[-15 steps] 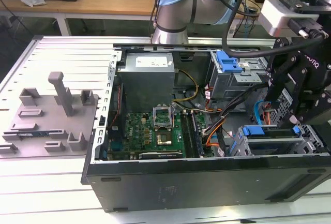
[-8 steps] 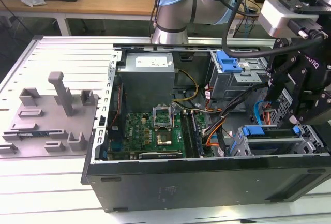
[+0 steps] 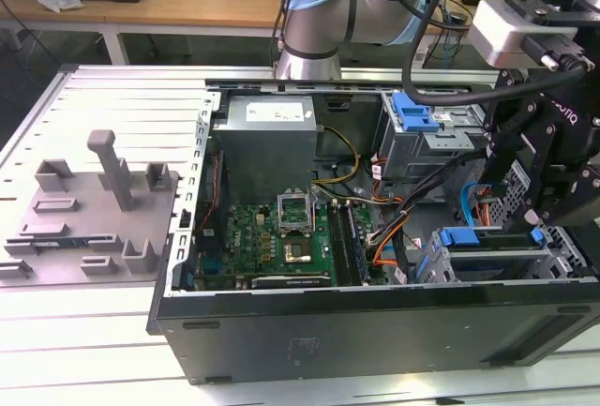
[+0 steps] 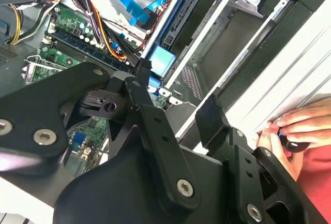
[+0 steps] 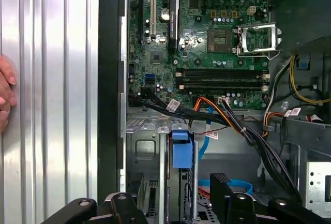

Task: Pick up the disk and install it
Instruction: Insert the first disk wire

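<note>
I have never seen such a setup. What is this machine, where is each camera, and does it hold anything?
A grey robot arm works over an open black computer case on a ribbed aluminium table. The exterior view comes from a camera off the arm; both wrist views come from cameras on the arm, looking past its black jaws into the case. The jaws stand open and hold nothing. Near them the silver disk in its blue plastic carrier stands in a grey metal cage. A grey plastic fixture lies on the table; a person's hand shows beside the case.
</note>
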